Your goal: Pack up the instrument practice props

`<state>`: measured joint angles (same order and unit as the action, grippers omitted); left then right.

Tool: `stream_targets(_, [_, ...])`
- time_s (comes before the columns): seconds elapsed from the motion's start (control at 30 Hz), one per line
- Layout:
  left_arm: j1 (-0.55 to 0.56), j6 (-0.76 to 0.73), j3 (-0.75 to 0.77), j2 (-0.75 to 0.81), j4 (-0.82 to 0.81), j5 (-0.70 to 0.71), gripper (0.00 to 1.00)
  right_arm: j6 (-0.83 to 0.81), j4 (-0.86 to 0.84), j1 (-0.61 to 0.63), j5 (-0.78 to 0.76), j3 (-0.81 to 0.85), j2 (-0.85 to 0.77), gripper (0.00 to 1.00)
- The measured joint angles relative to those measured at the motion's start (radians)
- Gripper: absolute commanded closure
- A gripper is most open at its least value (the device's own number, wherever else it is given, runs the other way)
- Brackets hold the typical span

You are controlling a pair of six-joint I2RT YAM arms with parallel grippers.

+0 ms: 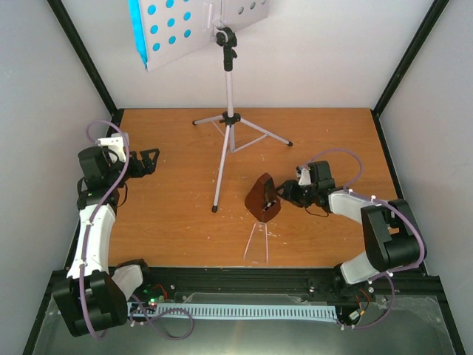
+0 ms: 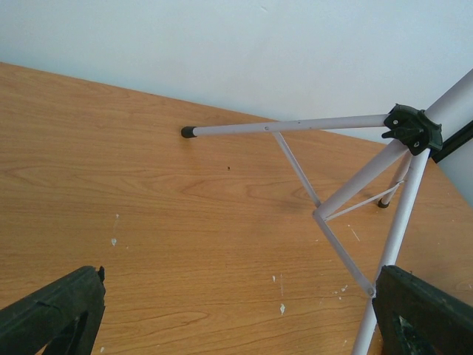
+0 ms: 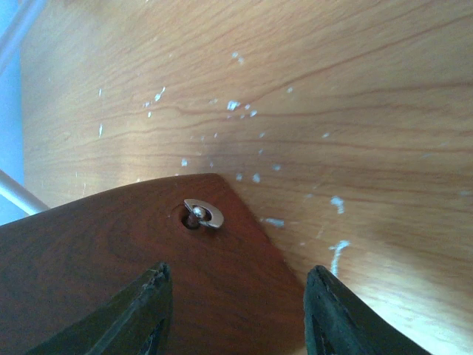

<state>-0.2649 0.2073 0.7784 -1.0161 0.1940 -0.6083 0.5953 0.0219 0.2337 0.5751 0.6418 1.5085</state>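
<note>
Sitting right of centre on the counter, the metronome stands with its brown wooden face towards the right pincer. That pincer is partly open, one finger on either side of the wood below a small metal ring. Whether the fingers press on the wood I cannot tell. The right arm folds out to the right at its elbow, and its forearm reaches left, low over the counter.

Just in front of the metronome lies what may be a clear cover, seen only as faint lines.

Behind them the stand is upright on three spread legs. Its holed desk carries a blue sheet; a white sheet cannot be made out.

The left pincer is spread wide and holds nothing. It points right at the stand's legs from well apart, with its arm running back along the left edge.

Counted: one stand, one metronome, one sheet, two arms.
</note>
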Motion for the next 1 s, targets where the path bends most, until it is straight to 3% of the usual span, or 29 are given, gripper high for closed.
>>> stream_targets(0.33, [0.014, 0.011, 0.000, -0.044, -0.037, -0.063, 0.01, 0.015, -0.019, 0.168, -0.054, -0.062, -0.033, 0.49])
stream_targets(0.53, [0.171, 0.010, 0.000, -0.065, -0.055, -0.104, 0.01, 0.012, -0.050, 0.188, -0.111, -0.116, -0.148, 0.40])
stream_targets(0.67, [0.291, 0.010, 0.000, -0.088, -0.051, -0.116, 0.01, 0.000, -0.047, 0.188, -0.170, -0.131, -0.219, 0.28])
stream_targets(0.73, [0.364, 0.014, 0.000, -0.085, -0.047, -0.121, 0.01, -0.008, -0.047, 0.188, -0.195, -0.151, -0.268, 0.15])
stream_targets(0.8, [0.422, 0.035, -0.006, -0.076, -0.050, -0.126, 0.01, -0.032, -0.048, 0.188, -0.205, -0.182, -0.332, 0.11])
stream_targets(0.93, [0.539, 0.175, -0.085, -0.021, -0.130, -0.165, 0.01, -0.054, -0.074, 0.188, -0.195, -0.216, -0.406, 0.12])
stream_targets(1.0, [0.583, 0.261, -0.140, 0.003, -0.191, -0.177, 0.02, -0.056, -0.106, 0.188, -0.194, -0.220, -0.404, 0.28])
